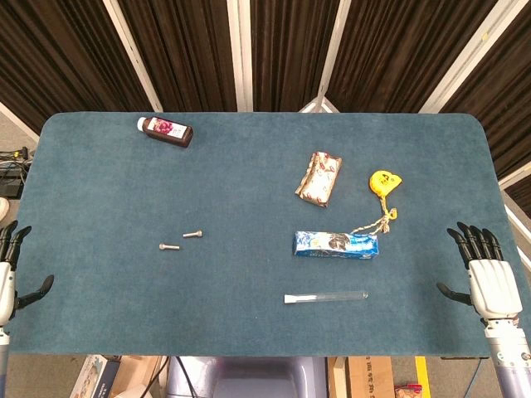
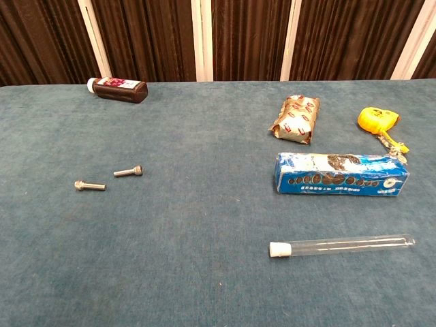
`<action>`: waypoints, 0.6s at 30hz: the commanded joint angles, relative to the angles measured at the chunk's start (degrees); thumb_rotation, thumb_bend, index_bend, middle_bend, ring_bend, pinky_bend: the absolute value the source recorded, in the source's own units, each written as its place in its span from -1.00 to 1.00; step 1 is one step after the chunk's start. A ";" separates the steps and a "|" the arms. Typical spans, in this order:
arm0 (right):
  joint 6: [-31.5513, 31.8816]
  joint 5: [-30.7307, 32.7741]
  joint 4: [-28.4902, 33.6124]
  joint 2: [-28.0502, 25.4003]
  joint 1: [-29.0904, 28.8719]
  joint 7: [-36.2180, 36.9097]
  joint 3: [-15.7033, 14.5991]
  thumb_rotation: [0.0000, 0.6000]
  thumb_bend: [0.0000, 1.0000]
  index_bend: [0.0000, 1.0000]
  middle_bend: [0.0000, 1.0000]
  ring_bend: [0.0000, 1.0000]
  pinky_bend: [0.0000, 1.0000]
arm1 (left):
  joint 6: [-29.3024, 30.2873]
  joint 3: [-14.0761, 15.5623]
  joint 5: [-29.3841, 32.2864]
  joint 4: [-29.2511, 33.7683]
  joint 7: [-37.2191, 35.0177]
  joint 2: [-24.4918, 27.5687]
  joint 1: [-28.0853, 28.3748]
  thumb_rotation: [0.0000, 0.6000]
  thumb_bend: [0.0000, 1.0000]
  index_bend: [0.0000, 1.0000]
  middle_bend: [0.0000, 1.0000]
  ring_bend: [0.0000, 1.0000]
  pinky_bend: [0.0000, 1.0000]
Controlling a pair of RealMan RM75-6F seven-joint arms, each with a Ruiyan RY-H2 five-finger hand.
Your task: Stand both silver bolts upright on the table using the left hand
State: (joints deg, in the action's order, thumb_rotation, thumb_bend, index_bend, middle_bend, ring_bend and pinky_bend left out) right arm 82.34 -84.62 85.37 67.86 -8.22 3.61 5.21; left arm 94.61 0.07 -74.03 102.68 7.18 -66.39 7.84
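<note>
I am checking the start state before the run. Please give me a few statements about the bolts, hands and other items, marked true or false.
1. Both silver bolts lie on their sides. True.
2. The left hand holds a bolt. False: it hangs open at the table edge, apart from both.
3. The test tube lies nearer the robot than the blue cookie box. True.
4. The brown bottle stands upright. False: it lies on its side.
5. The right hand holds nothing. True.
</note>
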 commanded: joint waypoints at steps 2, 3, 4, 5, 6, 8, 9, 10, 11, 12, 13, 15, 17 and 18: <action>-0.21 0.13 0.27 -0.07 0.00 -0.15 -0.04 1.00 -0.77 -0.71 -0.82 -0.89 -1.00 | -1.64 -0.06 -0.39 -0.02 0.13 -0.19 0.15 1.00 -0.26 -0.76 -0.99 -1.00 -1.00; -0.18 0.09 0.40 -0.09 0.02 -0.16 -0.06 1.00 -0.77 -0.71 -0.82 -0.89 -1.00 | -1.97 0.00 -0.65 0.01 0.07 -0.24 0.17 1.00 -0.26 -0.76 -0.99 -1.00 -1.00; -0.14 0.03 0.46 -0.11 0.04 -0.21 -0.10 1.00 -0.77 -0.71 -0.82 -0.89 -1.00 | -2.19 0.02 -0.96 -0.02 0.06 -0.31 0.18 1.00 -0.26 -0.76 -0.99 -1.00 -1.00; -0.17 0.01 0.49 -0.16 0.06 -0.28 -0.15 1.00 -0.77 -0.71 -0.82 -0.89 -1.00 | -2.37 -0.01 -1.29 -0.12 0.11 -0.46 0.24 1.00 -0.26 -0.76 -0.99 -1.00 -1.00; -0.22 0.10 0.56 -0.18 0.08 -0.32 -0.15 1.00 -0.77 -0.71 -0.82 -0.89 -1.00 | -2.47 -0.08 -1.64 -0.28 0.18 -0.66 0.28 1.00 -0.26 -0.76 -0.99 -1.00 -1.00; -0.32 0.35 0.77 -0.20 0.11 -0.32 -0.09 1.00 -0.77 -0.71 -0.82 -0.89 -1.00 | -2.85 -0.10 -2.22 -0.77 0.35 -1.15 0.38 1.00 -0.26 -0.76 -0.99 -1.00 -1.00; -0.42 0.47 0.88 -0.22 0.12 -0.42 -0.09 1.00 -0.77 -0.71 -0.82 -0.89 -1.00 | -3.29 -0.08 -2.52 -1.03 0.39 -1.40 0.45 1.00 -0.26 -0.75 -0.99 -1.00 -1.00; -0.57 0.64 0.97 -0.27 0.14 -0.57 -0.13 1.00 -0.77 -0.71 -0.82 -0.89 -1.00 | -3.64 -0.09 -2.69 -1.23 0.30 -1.57 0.53 1.00 -0.26 -0.74 -0.99 -1.00 -1.00; -0.64 0.72 1.03 -0.30 0.15 -0.62 -0.13 1.00 -0.77 -0.71 -0.82 -0.89 -1.00 | -3.76 -0.12 -2.74 -1.35 0.27 -1.64 0.54 1.00 -0.26 -0.74 -0.99 -1.00 -1.00; -0.85 0.94 1.18 -0.33 0.16 -0.64 -0.16 1.00 -0.77 -0.71 -0.82 -0.89 -1.00 | -4.13 -0.08 -2.72 -1.56 0.36 -1.77 0.55 1.00 -0.26 -0.74 -0.99 -1.00 -1.00; -1.10 1.15 1.33 -0.37 0.16 -0.55 -0.18 1.00 -0.77 -0.71 -0.82 -0.89 -1.00 | -4.57 -0.01 -2.66 -1.65 0.60 -1.82 0.60 1.00 -0.26 -0.73 -0.99 -1.00 -1.00; -1.52 1.28 1.32 -0.51 0.10 -0.57 -0.30 1.00 -0.77 -0.71 -0.82 -0.89 -1.00 | -4.90 -0.09 -2.95 -1.59 0.68 -1.92 0.71 1.00 -0.26 -0.71 -0.99 -1.00 -1.00; -1.82 1.53 1.24 -0.61 0.05 -0.49 -0.27 1.00 -0.77 -0.71 -0.82 -0.89 -1.00 | -4.69 -0.40 -3.32 -1.79 0.75 -2.33 0.71 1.00 -0.26 -0.70 -0.99 -1.00 -1.00; -1.94 1.70 1.31 -0.65 0.06 -0.28 -0.24 1.00 -0.77 -0.71 -0.82 -0.89 -1.00 | -4.57 -0.55 -3.49 -2.16 1.16 -2.69 0.71 1.00 -0.26 -0.69 -0.99 -1.00 -1.00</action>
State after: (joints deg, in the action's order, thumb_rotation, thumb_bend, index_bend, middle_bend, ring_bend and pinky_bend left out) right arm 80.49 -83.03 86.65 67.25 -8.15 3.22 4.96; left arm 89.91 -0.31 -77.33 100.79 8.05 -68.80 8.54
